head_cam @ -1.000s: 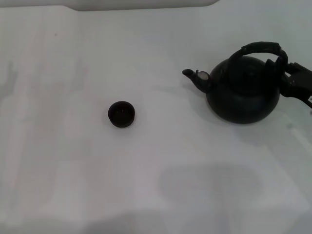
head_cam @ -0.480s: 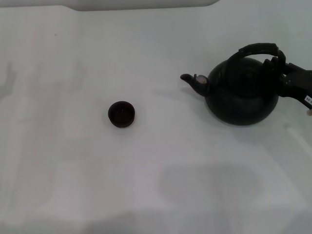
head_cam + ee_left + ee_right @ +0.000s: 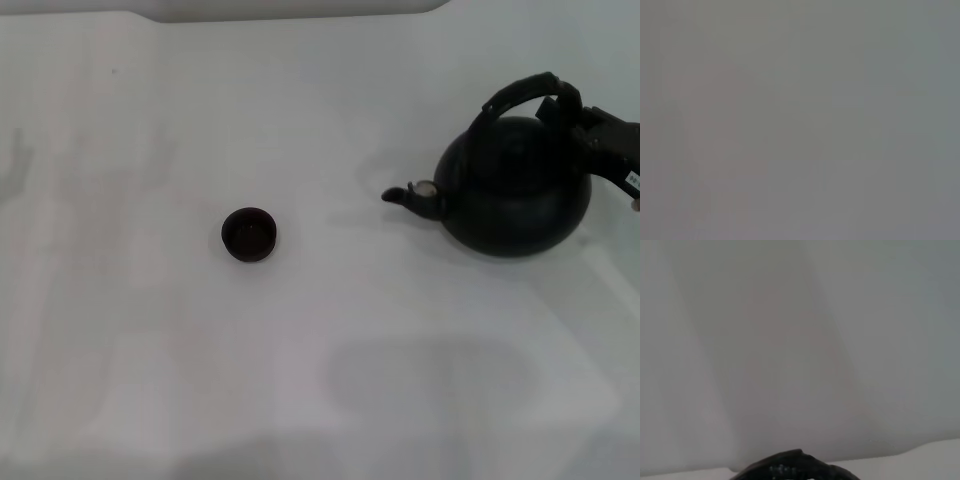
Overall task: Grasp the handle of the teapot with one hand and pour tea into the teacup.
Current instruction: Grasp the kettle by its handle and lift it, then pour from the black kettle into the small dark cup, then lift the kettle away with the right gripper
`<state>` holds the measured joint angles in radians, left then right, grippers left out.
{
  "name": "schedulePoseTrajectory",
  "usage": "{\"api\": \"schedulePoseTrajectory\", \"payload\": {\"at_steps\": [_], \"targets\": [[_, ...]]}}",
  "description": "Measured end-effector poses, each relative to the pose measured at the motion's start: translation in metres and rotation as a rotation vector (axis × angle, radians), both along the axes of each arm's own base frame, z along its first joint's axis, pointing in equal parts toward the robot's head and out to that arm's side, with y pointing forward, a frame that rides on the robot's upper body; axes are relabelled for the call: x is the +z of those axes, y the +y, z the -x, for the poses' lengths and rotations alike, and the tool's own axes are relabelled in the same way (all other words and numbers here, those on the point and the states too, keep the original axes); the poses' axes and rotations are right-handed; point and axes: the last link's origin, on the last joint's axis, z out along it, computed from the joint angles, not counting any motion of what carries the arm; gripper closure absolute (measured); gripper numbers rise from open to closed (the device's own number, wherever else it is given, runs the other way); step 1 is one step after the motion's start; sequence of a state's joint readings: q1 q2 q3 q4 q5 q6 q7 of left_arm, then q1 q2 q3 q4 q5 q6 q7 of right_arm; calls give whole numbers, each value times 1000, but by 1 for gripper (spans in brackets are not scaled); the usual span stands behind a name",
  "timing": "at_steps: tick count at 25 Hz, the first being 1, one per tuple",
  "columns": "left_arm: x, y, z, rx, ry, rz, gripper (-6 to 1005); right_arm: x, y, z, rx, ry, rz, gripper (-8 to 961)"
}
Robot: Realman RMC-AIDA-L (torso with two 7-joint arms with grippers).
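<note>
Clearly the right hand (image 3: 600,140) has the pot: seen from the head camera, its black fingers wrap the handle (image 3: 525,92) at that arch's 3 o'clock end, and the teapot (image 3: 515,190) sits at about 2 o'clock on the white table (image 3: 320,380). The pot looks tipped, spout (image 3: 408,196) low and pointing toward 9 o'clock, handle swung up and back toward the hand. That tilt fits a grip at one end of the bail; the heavy body hangs and rolls nose-down. Whether it has left the table I cannot tell.

The teacup (image 3: 249,234) stands upright, left of centre at roughly 9 o'clock, well apart from the spout. I judge the pour is not yet begun, since the pot must first be carried across to the cup. A nose-down pot may dribble on the way.

Only the head view gives the layout of pot, cup and hand. The right wrist view shows just a dark ribbed arc, probably the handle (image 3: 790,469), against pale background, and no cup. The left wrist view is blank grey; the left hand appears nowhere.
</note>
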<state>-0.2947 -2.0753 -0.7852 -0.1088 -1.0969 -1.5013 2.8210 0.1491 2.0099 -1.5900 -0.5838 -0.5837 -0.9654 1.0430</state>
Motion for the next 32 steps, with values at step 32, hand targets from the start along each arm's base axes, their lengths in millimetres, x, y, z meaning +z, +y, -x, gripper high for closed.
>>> {"api": "schedulePoseTrajectory", "payload": {"at_steps": [32], "targets": [[-1,-18,15,67,-1,-3,120,-22,42,97,266,-95,40,748]]}}
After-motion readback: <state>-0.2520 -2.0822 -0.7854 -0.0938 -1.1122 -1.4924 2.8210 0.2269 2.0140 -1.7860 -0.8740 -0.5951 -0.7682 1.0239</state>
